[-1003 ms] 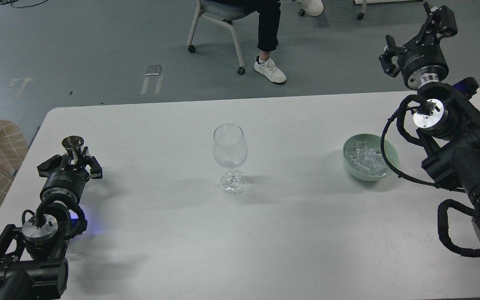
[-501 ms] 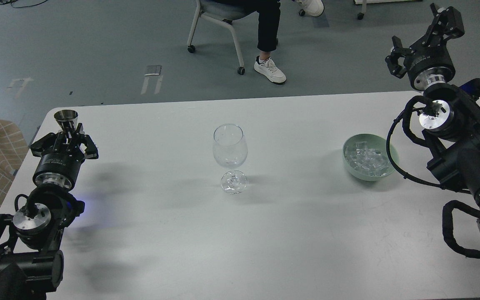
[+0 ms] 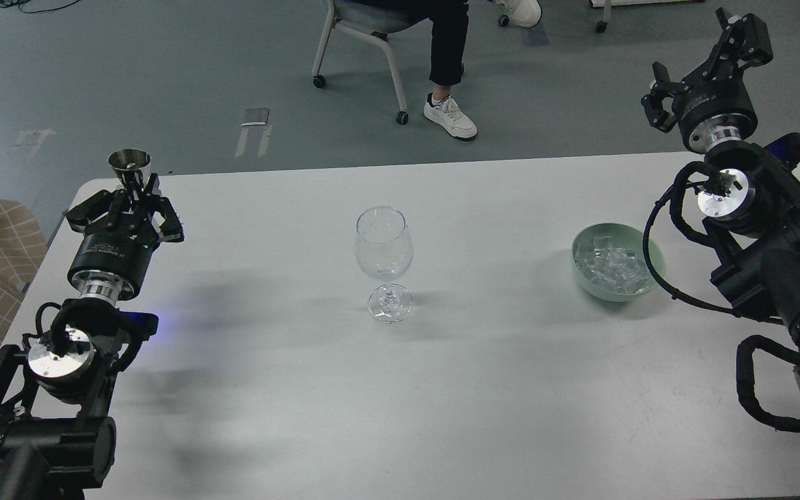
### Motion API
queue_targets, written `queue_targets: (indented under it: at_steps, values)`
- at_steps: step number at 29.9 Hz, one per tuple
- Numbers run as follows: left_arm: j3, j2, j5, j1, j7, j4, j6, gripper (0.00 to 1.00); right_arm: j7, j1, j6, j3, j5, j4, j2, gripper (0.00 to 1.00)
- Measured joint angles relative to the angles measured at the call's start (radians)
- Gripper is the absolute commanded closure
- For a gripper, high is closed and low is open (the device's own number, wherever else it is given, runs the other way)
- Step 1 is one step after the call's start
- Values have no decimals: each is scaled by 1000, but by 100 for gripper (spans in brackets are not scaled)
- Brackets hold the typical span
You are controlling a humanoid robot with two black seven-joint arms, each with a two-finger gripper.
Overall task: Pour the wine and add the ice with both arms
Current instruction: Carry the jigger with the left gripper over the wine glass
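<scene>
Spillage is the risk I am weighing here. My left end effector (image 3: 130,201), in the left part of the frame, is pinching the stem of a small steel cone-shaped measuring cup (image 3: 129,165), which is standing upright above the far left edge of the white bench (image 3: 442,389). I cannot see the wine itself; if any is in that cup, it is hidden below the rim. The clear stemmed wine glass (image 3: 384,260) is standing at the centre of the frame, well apart from the cup, and I cannot tell whether it is holding any liquid.

My right end effector (image 3: 709,73), at the upper right of the frame, is hanging spread and holding nothing, beyond the far edge of the bench. The ice (image 3: 612,267) is lying in the pale green round bowl (image 3: 653,258) in the right part of the frame, near my right arm and its looping cable.

Judging from this, carrying the cup across could slosh liquid onto the bench if I am tilting it early. A pour from the narrow cup could miss the glass mouth, or my wrist could nudge the tall glass over. On the right, the cable loop is hanging just beside the bowl and could drag it.
</scene>
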Motion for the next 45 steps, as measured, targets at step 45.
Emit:
queue_targets:
  at_steps: [45]
  values:
    - [279, -175, 172, 77, -11, -434, 255, 84, 2, -19, 3, 0, 0, 3, -15, 0]
